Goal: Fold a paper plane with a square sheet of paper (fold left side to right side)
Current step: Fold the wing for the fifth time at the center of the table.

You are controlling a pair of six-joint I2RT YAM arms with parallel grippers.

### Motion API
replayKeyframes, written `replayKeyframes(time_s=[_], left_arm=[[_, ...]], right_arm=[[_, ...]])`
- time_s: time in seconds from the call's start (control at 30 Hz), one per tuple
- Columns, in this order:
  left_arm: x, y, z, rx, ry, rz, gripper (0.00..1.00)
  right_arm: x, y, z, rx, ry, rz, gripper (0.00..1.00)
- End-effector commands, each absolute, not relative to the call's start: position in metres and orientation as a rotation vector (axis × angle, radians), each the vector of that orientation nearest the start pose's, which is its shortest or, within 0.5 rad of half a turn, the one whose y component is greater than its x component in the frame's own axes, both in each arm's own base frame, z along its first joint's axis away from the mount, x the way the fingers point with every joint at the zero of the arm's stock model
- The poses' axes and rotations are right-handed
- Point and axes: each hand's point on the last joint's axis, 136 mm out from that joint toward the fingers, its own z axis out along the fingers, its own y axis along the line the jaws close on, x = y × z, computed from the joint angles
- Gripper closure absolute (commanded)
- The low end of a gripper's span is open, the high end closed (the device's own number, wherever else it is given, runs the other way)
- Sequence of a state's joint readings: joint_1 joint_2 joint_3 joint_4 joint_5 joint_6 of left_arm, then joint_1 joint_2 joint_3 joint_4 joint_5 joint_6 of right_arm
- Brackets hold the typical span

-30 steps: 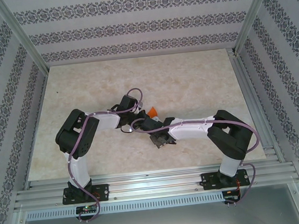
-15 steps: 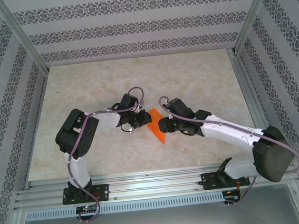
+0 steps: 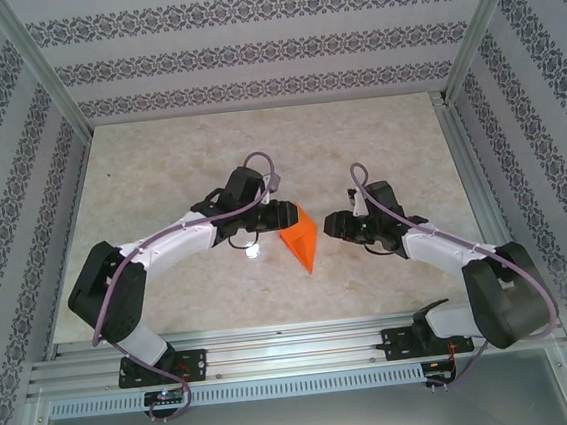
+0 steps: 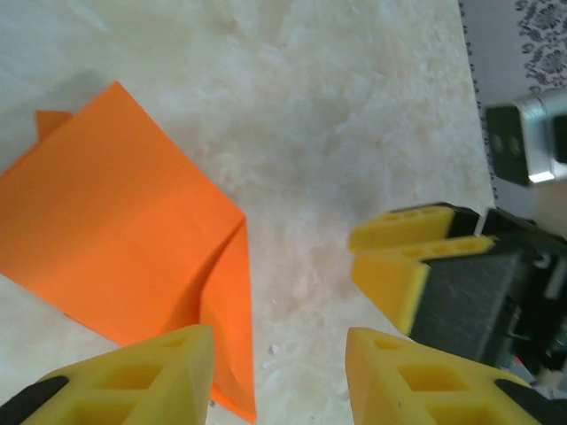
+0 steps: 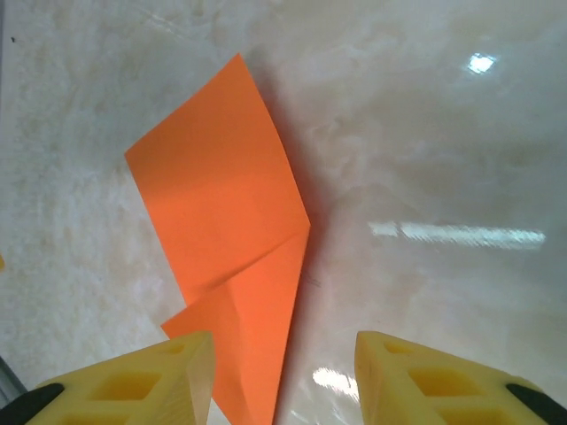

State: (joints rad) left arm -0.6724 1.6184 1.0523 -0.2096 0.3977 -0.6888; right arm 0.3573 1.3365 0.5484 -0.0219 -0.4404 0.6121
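Two end effectors flank the orange paper sheet (image 3: 299,237), which lies flat near the middle of the surface (image 3: 159,174), creased into a pointed shape. Its long axis runs from the far edge toward the near edge, with the narrow tip pointing at the near edge. The left end effector (image 4: 276,381) stands with its jaws spread just beside the sheet's left edge, pinching nothing. The right end effector (image 5: 283,381) is likewise spread and empty, a little apart from the sheet's right edge. The left arm is nearer, so I judge it better placed to lift the left side and carry it rightward.
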Motion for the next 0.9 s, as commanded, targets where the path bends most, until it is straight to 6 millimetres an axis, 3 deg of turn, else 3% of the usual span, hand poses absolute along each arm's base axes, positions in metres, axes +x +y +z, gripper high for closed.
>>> replayKeyframes(time_s=[0.0,0.17,0.3,0.57,0.87], left_arm=[[0.288,-0.316,0.121,0.143,2.594,-1.039,0.57],[0.265,-0.342,0.119,0.243,2.593,-1.091,0.58],[0.252,-0.363,0.102,0.283,2.630,-1.115,0.58],[0.256,-0.368,0.073,0.248,2.682,-1.080,0.63],[0.261,-0.348,0.043,0.202,2.744,-0.893,0.68]], right_arm=[[0.299,0.204,0.079,0.082,2.436,1.124,0.54],[0.306,0.207,0.058,0.128,2.492,1.129,0.55],[0.310,0.211,0.050,0.152,2.500,1.155,0.57],[0.318,0.222,0.039,0.161,2.518,1.197,0.62],[0.316,0.229,0.041,0.134,2.519,1.213,0.72]])
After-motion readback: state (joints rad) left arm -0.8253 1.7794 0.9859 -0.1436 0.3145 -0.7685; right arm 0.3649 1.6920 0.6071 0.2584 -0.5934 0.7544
